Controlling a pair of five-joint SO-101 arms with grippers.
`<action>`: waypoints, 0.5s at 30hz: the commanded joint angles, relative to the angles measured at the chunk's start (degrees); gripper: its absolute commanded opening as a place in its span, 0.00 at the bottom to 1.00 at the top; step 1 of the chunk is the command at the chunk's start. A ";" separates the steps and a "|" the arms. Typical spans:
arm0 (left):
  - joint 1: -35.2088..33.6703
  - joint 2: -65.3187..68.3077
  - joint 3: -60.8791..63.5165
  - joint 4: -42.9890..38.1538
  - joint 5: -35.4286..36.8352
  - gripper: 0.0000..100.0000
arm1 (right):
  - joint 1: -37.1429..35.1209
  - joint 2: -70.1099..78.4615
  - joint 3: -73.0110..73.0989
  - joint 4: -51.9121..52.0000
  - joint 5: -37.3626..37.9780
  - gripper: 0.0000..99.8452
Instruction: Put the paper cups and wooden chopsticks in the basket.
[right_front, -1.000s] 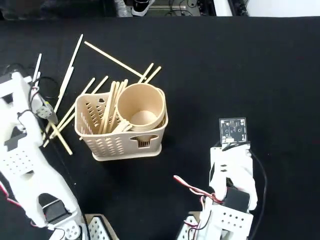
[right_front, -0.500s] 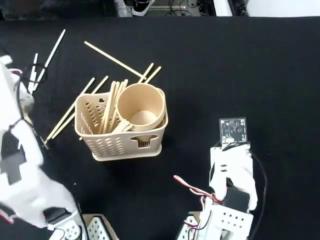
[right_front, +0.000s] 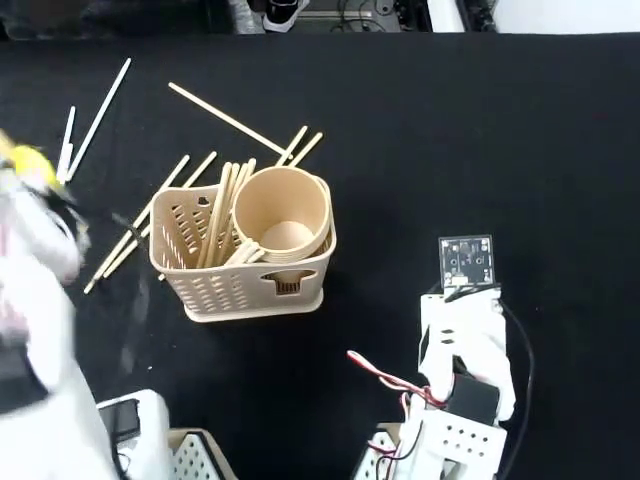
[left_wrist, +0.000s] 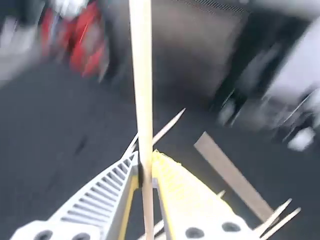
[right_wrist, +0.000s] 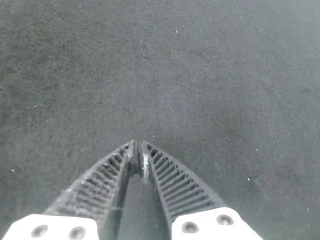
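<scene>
A beige slotted basket (right_front: 238, 292) stands left of centre, holding a paper cup (right_front: 284, 212) and several wooden chopsticks (right_front: 222, 214). More chopsticks lie on the cloth behind it (right_front: 228, 118) and at its left (right_front: 148, 216). My left gripper (left_wrist: 145, 176) is shut on one chopstick (left_wrist: 141, 85), which sticks out past the fingertips. In the high view only a bit of that chopstick (right_front: 100, 112) shows at the far left above the blurred left arm (right_front: 35, 235). My right gripper (right_wrist: 138, 156) is shut on nothing over bare cloth, and its arm (right_front: 465, 330) sits at the front right.
Black cloth (right_front: 470, 140) covers the table, with wide free room at the right and back right. A flat light strip (left_wrist: 231, 175) and more stick tips (left_wrist: 280, 215) lie on the cloth beyond the left gripper.
The left arm has risen and swung left with a chopstick from the pile beside the basket; the stick's far end is out of the high view. The right arm has not moved.
</scene>
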 joint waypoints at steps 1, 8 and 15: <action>13.49 -18.11 18.33 -22.86 -0.09 0.03 | -0.70 -2.59 -0.13 0.18 0.44 0.01; 26.15 -21.80 39.25 -41.23 -0.18 0.03 | -0.70 -2.59 -0.13 0.18 0.44 0.01; 26.33 -21.89 47.43 -38.07 -0.09 0.15 | -0.70 -2.59 -0.13 0.18 0.44 0.01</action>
